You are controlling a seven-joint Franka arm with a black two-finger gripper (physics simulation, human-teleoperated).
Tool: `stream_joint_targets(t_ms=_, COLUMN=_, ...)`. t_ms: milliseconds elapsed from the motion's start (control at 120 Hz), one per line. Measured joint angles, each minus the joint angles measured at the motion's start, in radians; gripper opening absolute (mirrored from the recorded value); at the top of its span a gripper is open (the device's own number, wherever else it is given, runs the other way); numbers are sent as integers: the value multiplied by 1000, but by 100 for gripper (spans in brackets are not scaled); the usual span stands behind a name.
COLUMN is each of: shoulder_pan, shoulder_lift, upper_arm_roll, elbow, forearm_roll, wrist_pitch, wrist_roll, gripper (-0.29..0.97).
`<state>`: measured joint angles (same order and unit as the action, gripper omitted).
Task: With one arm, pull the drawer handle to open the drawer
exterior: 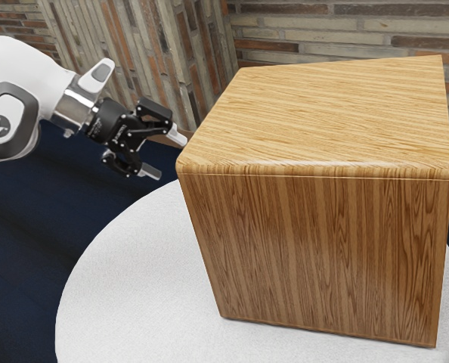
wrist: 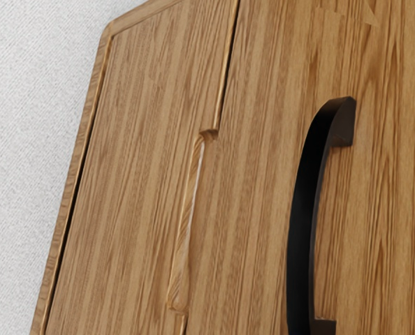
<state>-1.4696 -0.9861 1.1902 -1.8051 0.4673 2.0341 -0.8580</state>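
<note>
While one claw (exterior: 166, 156) hangs open near one wooden cabinet (exterior: 315, 197) — one black handle (wrist: 302, 209) untouched.

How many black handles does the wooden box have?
1. The black handle sits on the box face in front of the hand, beside a carved groove. Faces turned away could hide more.

You are working in a rendered indoor room, more bare studio than home or kitchen. Weathered brick walls (exterior: 338, 34) meet in a corner behind. A dark blue floor (exterior: 28, 242) spreads below, and a round white bench (exterior: 134, 302) carries a wooden cabinet (exterior: 323, 166).
</note>
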Motion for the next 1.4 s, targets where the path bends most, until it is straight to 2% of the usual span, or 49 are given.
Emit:
stream_joint_targets(t_ms=292, shoulder_pan=-25, shoulder_lift=4, upper_arm_roll=14, elbow=4, forearm_roll=6, wrist_pitch=6, wrist_roll=-5, gripper=66)
stream_joint_targets(t_ms=675, shoulder_pan=5, shoulder_lift=16, upper_arm_roll=19, elbow=35, forearm_roll=10, wrist_pitch=7, wrist_roll=-9, gripper=66)
stream_joint_targets(t_ms=983, shoulder_pan=-119, shoulder_lift=46, upper_arm_roll=98, elbow=104, forearm_roll=28, wrist_pitch=12, wrist_roll=-11, gripper=66)
stream_joint_targets(t_ms=1200, shoulder_pan=-150, shoulder_lift=50, upper_arm_roll=139, elbow=104, forearm_roll=31, wrist_pitch=28, wrist_roll=-12, gripper=66)
stream_joint_targets(t_ms=1400, shoulder_pan=-162, shoulder_lift=56, upper_arm_roll=143, elbow=105, forearm_roll=31, wrist_pitch=35, wrist_roll=-12, gripper=66)
